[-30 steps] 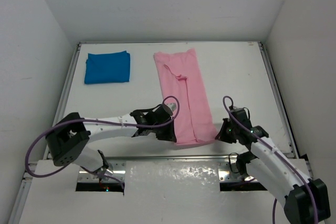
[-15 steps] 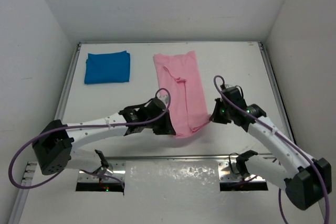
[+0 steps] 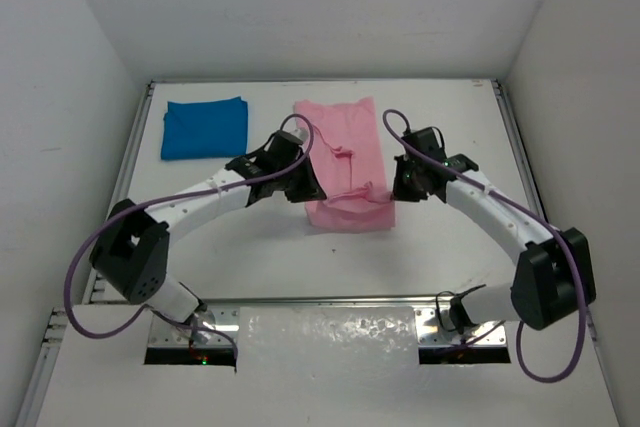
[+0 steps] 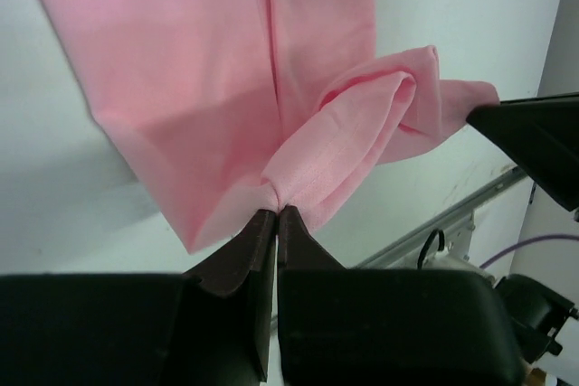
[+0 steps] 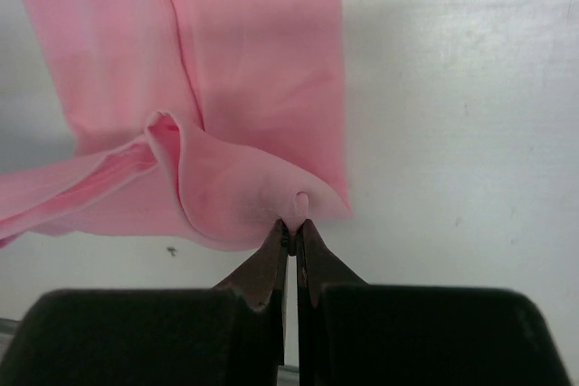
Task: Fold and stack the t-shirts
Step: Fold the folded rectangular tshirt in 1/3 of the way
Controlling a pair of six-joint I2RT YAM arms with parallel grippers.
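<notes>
Top external, starting at the near edge: what comes first?

– The left arm (image 3: 190, 205) and the right arm (image 3: 500, 217). Both reach away from the near edge over bare white worktop (image 3: 440, 257) and bend toward each other around the middle.

And the tools?

– The left tool (image 3: 308, 187) is clamped on the left near corner of the pink t-shirt (image 3: 345, 142). The right tool (image 3: 398, 190) is clamped on its right near corner. They sit about level, one on either side of the shirt.

Does the left wrist view bear that out?

– Yes. Its fingers (image 4: 249, 246) are pressed together with a bunched fold of pink cloth pinched at the tips. From there the cloth runs in a loose loop to the dark tip of the right tool at the right side of that view.

The right wrist view?

– The jaws are closed to a thin slit with a small nub of pink hem caught between the tips. Past them the shirt lies flat on the worktop.

So how does the shirt lie overall?

– Its near end is raised and doubled over its middle, sagging between the two tools. The far part lies flat as a narrow strip midway between the left and right edges, reaching almost to the far edge.

Farthest of all?

– The blue t-shirt (image 3: 205, 128), a folded rectangle lying flat by the far-left corner, left of the pink one and not touching it.
</notes>
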